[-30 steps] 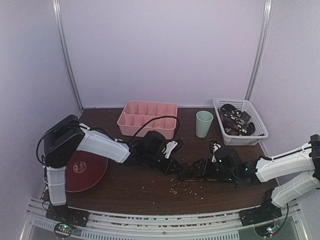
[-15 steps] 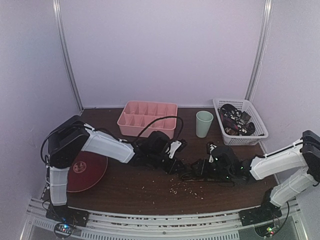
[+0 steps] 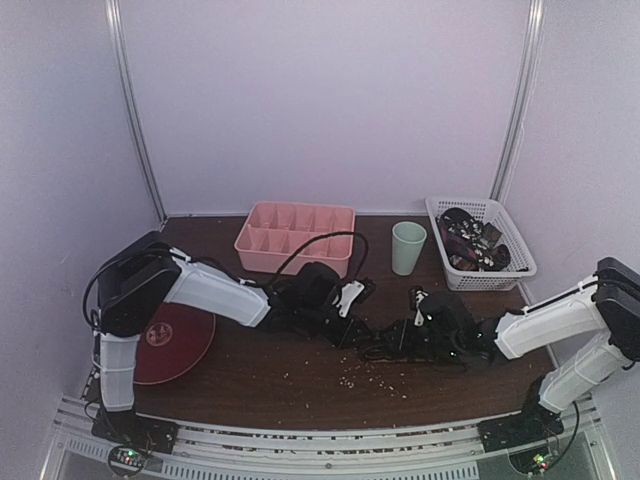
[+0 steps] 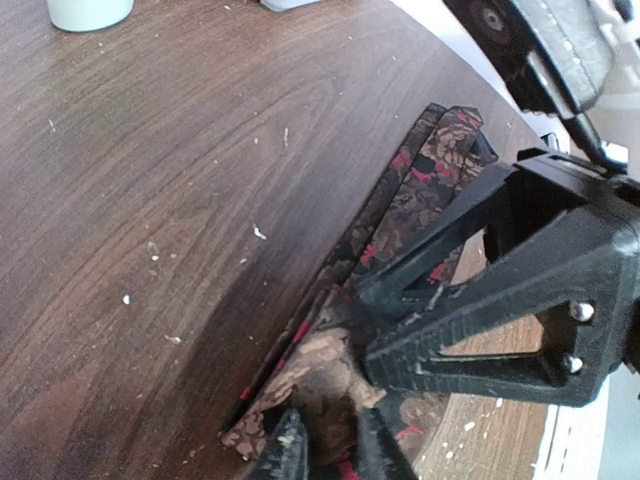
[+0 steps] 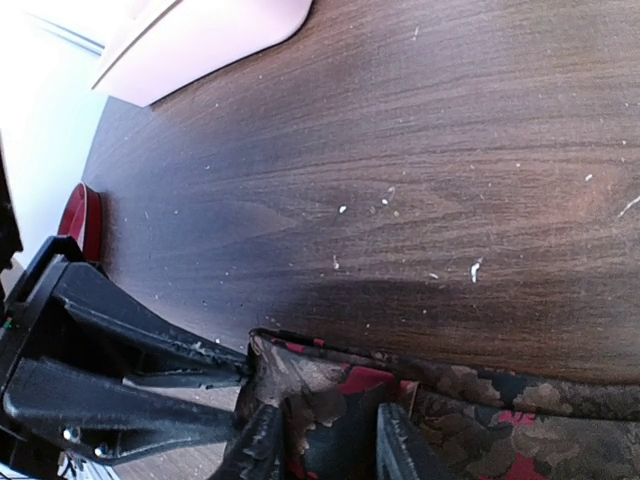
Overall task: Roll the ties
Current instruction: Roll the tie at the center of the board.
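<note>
One patterned tie [image 4: 400, 205], brown with red flecks, lies flat on the table [image 3: 260, 375] near its middle, running left to right between the two arms. The left gripper [image 4: 328, 455] is closed on the tie's left end, fabric pinched between its narrow-set fingertips. The right gripper [image 5: 330, 440] meets it head-on from the right, its fingers straddling a fold of the same tie. Cloth sits between them, but I cannot tell whether they press it yet. The two grippers crowd each other closely: in the left wrist view the right gripper's black finger frame lies across the tie and hides part of it.

Pale crumbs [image 3: 375, 375] speckle the wood just near of the tie. Far of it stand a pink compartment tray [image 3: 290, 260], a light green cup [image 3: 408, 247] to its right, and at the far right a white basket [image 3: 495, 280] holding more ties [image 3: 475, 245] in a loose heap. A dark red plate [image 3: 175, 340] sits at the left, partly under the left arm. That arm's black cable [image 3: 325, 240] arches in front of the tray.
</note>
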Motion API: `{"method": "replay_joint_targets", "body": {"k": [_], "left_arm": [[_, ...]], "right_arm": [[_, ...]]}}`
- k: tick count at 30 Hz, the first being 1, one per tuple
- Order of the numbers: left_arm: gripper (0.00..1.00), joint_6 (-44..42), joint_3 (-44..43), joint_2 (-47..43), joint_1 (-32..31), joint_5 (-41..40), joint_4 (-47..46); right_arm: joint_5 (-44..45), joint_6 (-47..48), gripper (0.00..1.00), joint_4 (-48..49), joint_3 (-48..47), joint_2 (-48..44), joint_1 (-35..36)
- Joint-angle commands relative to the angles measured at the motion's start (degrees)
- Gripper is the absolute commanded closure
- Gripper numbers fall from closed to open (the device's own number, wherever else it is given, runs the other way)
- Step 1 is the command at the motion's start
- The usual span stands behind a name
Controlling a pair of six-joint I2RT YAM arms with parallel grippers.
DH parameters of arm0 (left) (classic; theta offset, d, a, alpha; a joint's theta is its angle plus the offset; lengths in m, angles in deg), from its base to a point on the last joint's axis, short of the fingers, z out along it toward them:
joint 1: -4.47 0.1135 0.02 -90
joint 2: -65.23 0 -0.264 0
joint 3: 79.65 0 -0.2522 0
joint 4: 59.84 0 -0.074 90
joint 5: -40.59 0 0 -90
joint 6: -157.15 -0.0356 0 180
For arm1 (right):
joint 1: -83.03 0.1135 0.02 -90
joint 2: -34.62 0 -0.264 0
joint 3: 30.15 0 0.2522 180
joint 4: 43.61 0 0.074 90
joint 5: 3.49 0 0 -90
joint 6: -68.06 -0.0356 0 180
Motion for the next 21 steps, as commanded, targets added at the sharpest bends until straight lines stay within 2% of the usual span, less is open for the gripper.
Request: {"method": "replay_joint_targets", "body": {"k": [1, 3, 6, 9, 11, 16, 21], "left_arm": [[0.68, -7.72, 0.40, -3.55, -0.37, -0.33, 0.60], [0.55, -13.54, -0.08, -5.14, -0.30, -2.80, 4.74], [0.42, -21.97, -0.59, -6.81, -0.28, -4.47, 10.07], [0.31, -26.87, 1.39, -8.05, -0.28, -5.21, 10.22], [0.17, -29.41, 2.09, -8.00, -0.35, -3.66, 9.89], [0.13, -34.83, 1.25, -5.23, -0.34, -0.75, 10.57], [0.13, -39.30, -1.92, -1.75, -0.35, -3.09, 12.79]], "right_arm": [[-1.30, -0.42, 0.69, 2.86, 2.11, 1.13, -0.27], [-3.06, -1.02, 0.70, 5.71, 3.31, 1.85, -0.14], [-5.29, -2.79, 0.69, 10.05, 4.27, 3.35, 0.17], [-6.15, -3.89, 0.68, 12.46, 4.50, 4.50, 0.75], [-6.22, -4.38, 0.68, 13.37, 4.72, 4.92, 0.94], [-6.88, -5.01, 0.68, 14.55, 5.31, 5.56, 1.03], [-6.18, -5.24, 0.68, 14.43, 5.94, 4.76, 1.03]]}}
